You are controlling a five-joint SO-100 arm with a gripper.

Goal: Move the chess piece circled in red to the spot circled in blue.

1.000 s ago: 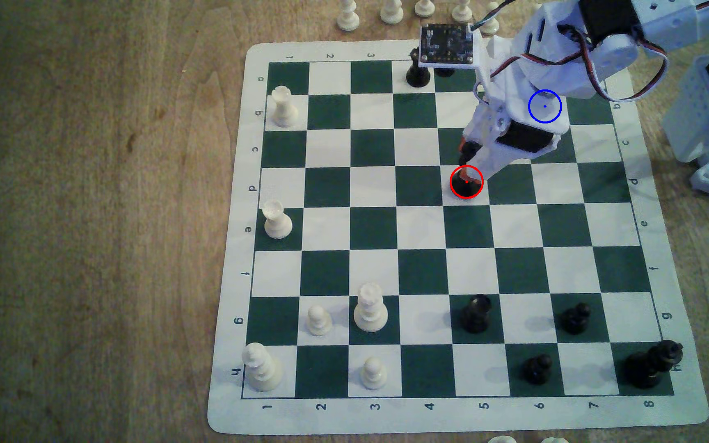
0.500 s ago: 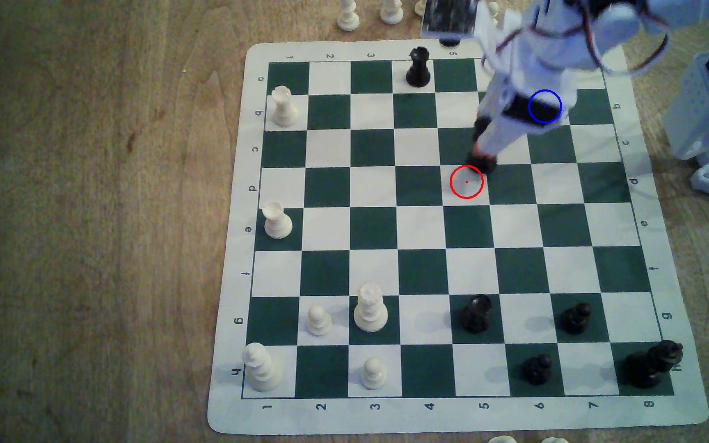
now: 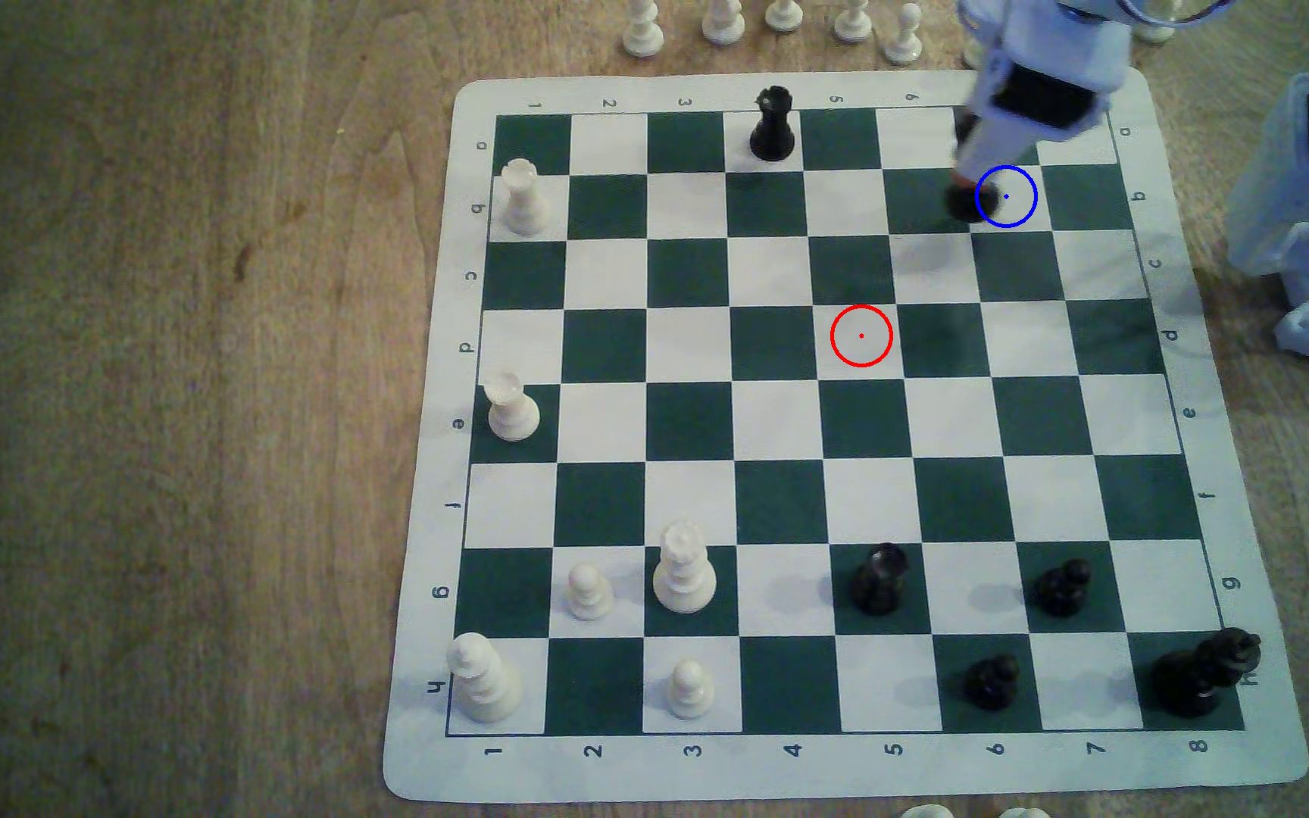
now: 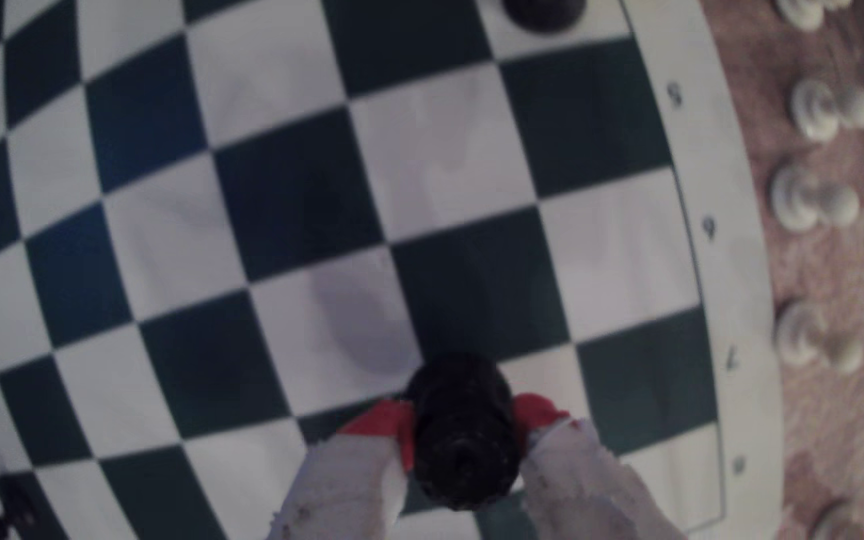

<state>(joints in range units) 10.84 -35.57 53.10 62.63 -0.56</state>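
Chess piece (image 4: 463, 441), black, is clamped between the red-tipped fingers (image 4: 386, 423) of the gripper (image 4: 463, 431) above the board (image 3: 431, 488). In the exterior view its base overlaps the left edge of the spot (image 3: 1017, 200).

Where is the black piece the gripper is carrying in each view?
Exterior view: the black piece hangs under the gripper, its base overlapping the blue ring's edge on the exterior view's left.
Wrist view: the black piece sits clamped between the red fingertips, seen from above, over the board.
Shared landmark: the row of white pieces off the board's numbered edge.
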